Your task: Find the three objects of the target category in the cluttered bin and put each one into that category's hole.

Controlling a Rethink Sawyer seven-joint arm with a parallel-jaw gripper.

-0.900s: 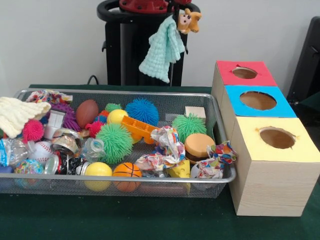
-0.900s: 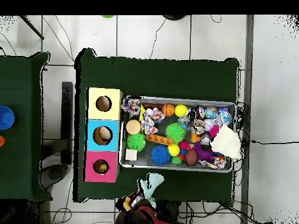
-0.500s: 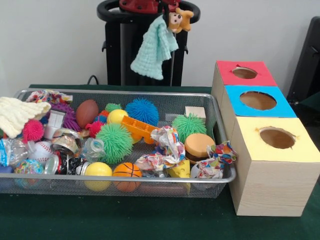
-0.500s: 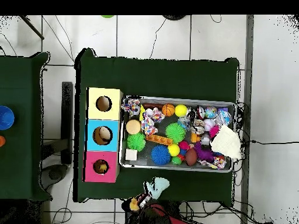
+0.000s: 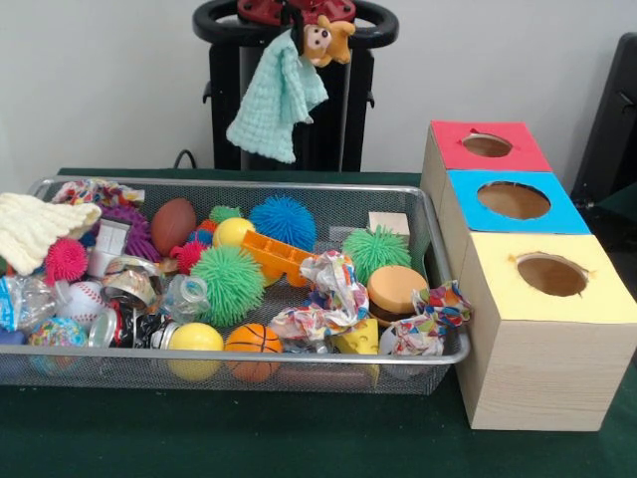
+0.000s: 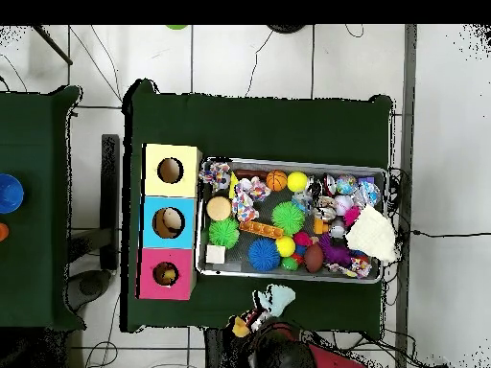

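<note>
In hand: I hang high behind the wire bin (image 5: 438, 299), past its far rim, and my gripper (image 5: 295, 18) is clenched on a mint-green knitted cloth (image 5: 274, 105) with a small monkey toy (image 5: 323, 40) at its top; the cloth dangles free, clear of everything below.

Overhead check: the same cloth (image 6: 279, 299) sits just outside the bin's edge, on the robot's side of the table.

Holes: red box (image 5: 488, 146) far, blue box (image 5: 513, 201) in the middle, yellow box (image 5: 550, 276) nearest, all in a row to the right of the bin. From above, something seems to lie inside the blue and red holes (I can't tell what).

Done, by my reckoning: one soft cloth item is out of the clutter, not yet dropped.

Left: carry it to its hole; I judge the white knitted cloth (image 5: 35, 227) on the bin's left rim to be of the same kind, still waiting. A third I can't pick out for sure.
</note>
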